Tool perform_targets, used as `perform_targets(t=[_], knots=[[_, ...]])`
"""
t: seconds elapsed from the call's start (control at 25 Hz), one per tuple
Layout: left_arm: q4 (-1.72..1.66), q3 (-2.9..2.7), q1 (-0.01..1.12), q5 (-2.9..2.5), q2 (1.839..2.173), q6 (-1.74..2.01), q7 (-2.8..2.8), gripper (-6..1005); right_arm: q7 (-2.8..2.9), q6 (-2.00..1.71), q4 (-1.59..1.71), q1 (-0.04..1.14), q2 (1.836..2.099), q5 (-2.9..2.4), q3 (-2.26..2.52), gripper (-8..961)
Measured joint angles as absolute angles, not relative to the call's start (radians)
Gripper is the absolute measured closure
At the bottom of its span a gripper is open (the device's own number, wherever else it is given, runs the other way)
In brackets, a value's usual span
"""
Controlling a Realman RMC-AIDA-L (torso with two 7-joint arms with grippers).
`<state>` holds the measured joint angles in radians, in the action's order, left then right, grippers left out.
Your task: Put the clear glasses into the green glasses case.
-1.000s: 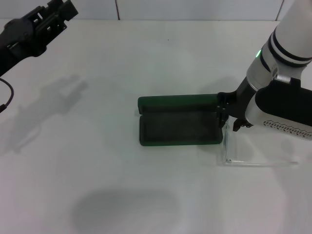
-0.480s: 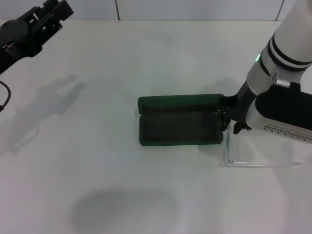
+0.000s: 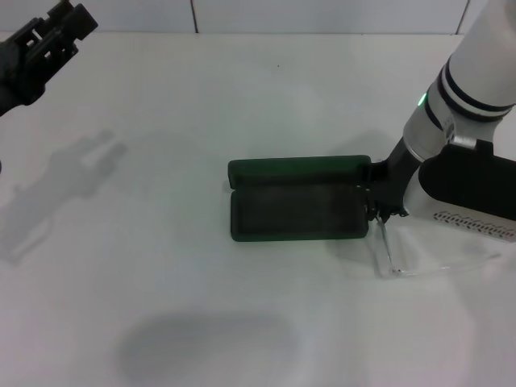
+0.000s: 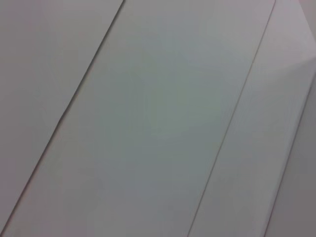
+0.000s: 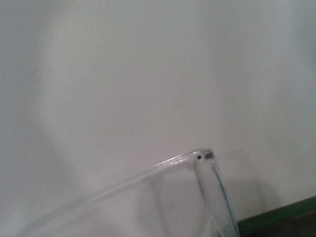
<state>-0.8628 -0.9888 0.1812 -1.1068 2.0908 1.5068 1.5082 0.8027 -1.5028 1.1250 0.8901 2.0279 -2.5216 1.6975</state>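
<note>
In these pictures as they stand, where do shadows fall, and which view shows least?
Head view: the left gripper casts a soft shadow on the table; a broad blurred shadow lies near the front. Left wrist view: only plain pale panels. Right wrist view: the clear glasses show close up, faintly shadowed.

At the right edge of the head view, the right arm is a white cylindrical limb ringed by two black bands, with a small green light glowing beside them. Below it sits a black-and-white wrist housing bearing a row of small vent slots, ending in the black right gripper [image 3: 379, 201]. At the upper left, the left gripper [image 3: 60, 28] is black, blocky and open-framed.
</note>
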Motion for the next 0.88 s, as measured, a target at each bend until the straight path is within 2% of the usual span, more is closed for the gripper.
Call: perform_targets(t=[0.28,0.88], knots=[[-0.862,-0.989,0.168,-1.110,2.091,1.535,1.508,572,0.830,-1.499,1.190,0.857,2.028,-2.504,1.723,877],[-0.862,-0.994,0.155,-1.110,2.091,1.601,1.510,571,0.958,-1.628,1.448,0.696,2.027,-2.478,1.699,891]])
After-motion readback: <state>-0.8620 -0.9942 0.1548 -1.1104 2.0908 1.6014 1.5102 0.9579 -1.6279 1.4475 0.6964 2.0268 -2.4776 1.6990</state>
